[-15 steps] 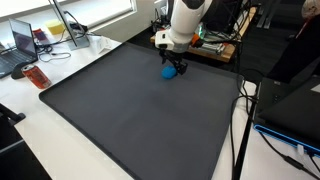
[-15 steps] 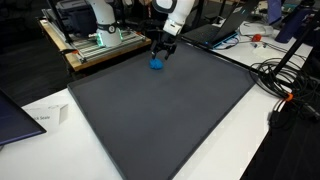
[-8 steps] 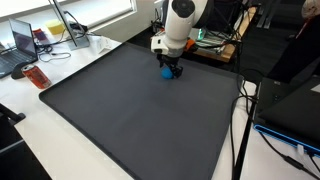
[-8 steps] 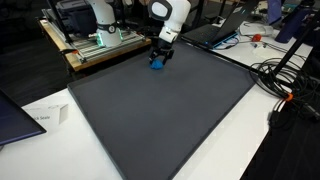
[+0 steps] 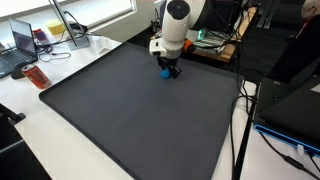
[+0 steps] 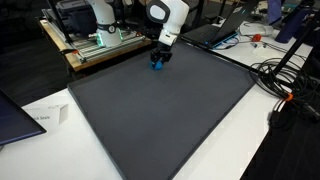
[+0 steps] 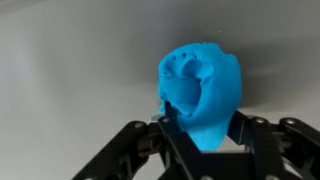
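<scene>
Pincer point(image 7: 207, 128) fingers stand at a middling gap on either side of a lumpy blue toy point(image 7: 200, 85), close against it, though I cannot tell whether they grip. It sits on the desk's dark mat point(image 5: 130, 115) near the far edge. Its long axis runs away from the wrist, with a hollow facing left in the wrist view.

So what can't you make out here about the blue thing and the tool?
Blue object: what it is; soft-focused in the wrist view, tiny in both exterior views.
Its lower part: wrist view, covered by the tool's fingers.
Tool: whether it grips or only flanks the object; wrist view cuts it off at the bottom edge, exterior views too small.
Mat under the object: hidden by it.
</scene>
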Action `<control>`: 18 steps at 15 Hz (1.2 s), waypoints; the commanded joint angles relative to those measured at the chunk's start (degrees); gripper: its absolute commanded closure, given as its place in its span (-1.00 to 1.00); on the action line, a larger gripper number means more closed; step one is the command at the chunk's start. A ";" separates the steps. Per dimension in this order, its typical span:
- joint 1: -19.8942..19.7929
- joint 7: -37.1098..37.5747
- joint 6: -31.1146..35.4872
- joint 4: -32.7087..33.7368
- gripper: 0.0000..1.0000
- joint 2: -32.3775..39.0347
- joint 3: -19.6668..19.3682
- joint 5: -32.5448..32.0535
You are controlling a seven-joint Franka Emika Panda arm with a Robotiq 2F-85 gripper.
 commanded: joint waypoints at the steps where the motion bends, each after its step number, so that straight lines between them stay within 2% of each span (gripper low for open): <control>1: -1.49 -4.79 -0.99 -1.06 0.68 -1.70 1.07 3.94; 4: -1.99 -7.88 -4.08 -0.82 0.98 -4.28 1.09 5.96; 10: -2.78 -11.16 -9.89 0.58 1.00 -12.45 1.28 6.90; 18: -6.13 -16.27 -16.41 6.14 1.00 -23.25 3.53 9.33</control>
